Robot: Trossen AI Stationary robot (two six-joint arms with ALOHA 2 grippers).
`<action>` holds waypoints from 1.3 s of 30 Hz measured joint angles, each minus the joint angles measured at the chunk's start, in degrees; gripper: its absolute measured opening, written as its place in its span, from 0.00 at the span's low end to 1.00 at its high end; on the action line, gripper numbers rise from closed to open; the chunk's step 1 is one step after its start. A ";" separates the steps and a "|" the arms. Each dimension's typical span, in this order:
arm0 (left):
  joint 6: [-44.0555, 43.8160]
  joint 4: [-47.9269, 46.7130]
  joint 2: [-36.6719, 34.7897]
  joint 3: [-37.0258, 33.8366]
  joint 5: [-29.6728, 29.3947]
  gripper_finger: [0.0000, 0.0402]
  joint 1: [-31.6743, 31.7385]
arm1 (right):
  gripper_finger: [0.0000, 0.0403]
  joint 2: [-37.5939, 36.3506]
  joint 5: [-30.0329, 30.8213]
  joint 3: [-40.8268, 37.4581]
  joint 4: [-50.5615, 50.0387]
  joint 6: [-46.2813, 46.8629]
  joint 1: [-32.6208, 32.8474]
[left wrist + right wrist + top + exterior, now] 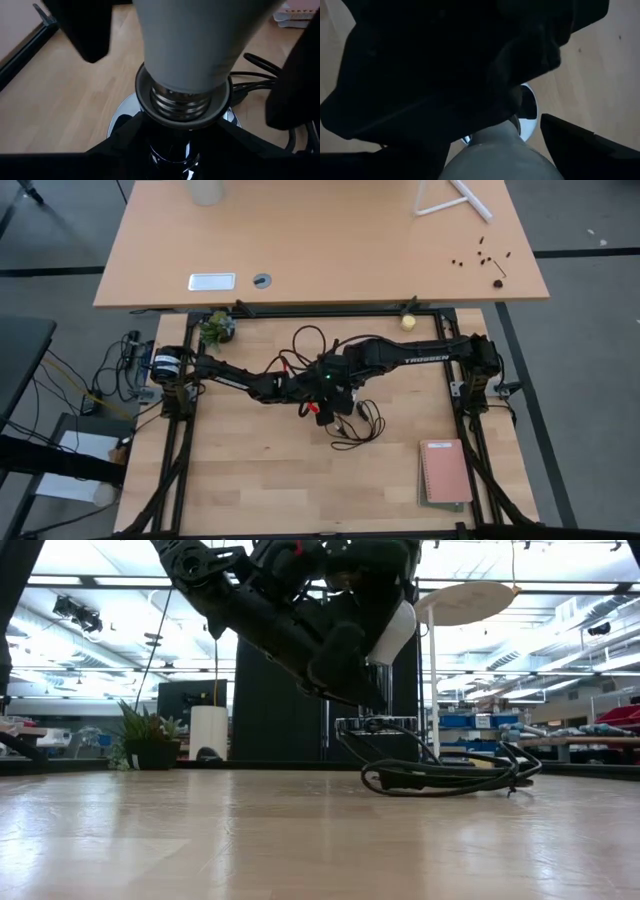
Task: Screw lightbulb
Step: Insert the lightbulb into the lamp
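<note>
A: Where is the lightbulb (192,45) just now?

B: It stands with its silvery screw base down in the round socket (182,102), white glass upward, near the middle of the worktop (250,480). Both arms meet right over it. In the low view the bulb's white side (395,635) shows between the dark arm parts, just above the socket's chrome rim (375,724).

A: And the left tool?

B: The left tool (185,150) sits low at the socket; its dark fingers (125,135) flank the socket's neck just under the collar. They look drawn close around it, but whether they truly pinch it I cannot tell.

A: The right tool?

B: The right tool (515,145) is above, at the glass. In its wrist view the bulb (502,155) rises close before it, with one dark finger (585,150) standing clear of the glass to one side, so its fingers look spread rather than clamped.

A: Anything close by?

B: A black cord (450,778) lies coiled on the worktop just beside the socket, and a pinkish notebook (445,470) lies well away from both tools.
</note>
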 joint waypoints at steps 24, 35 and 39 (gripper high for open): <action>1.40 11.30 -0.33 -8.46 1.47 0.50 0.94 | 0.89 0.15 -1.68 -0.06 6.14 -11.87 -0.96; 1.75 4.28 -1.02 -8.97 0.56 0.50 0.57 | 0.88 0.02 -2.31 -0.13 6.93 -13.17 -1.00; 2.78 5.12 -2.30 -9.71 -0.25 0.50 0.57 | 0.88 -0.46 -2.44 0.02 8.01 -13.75 -1.00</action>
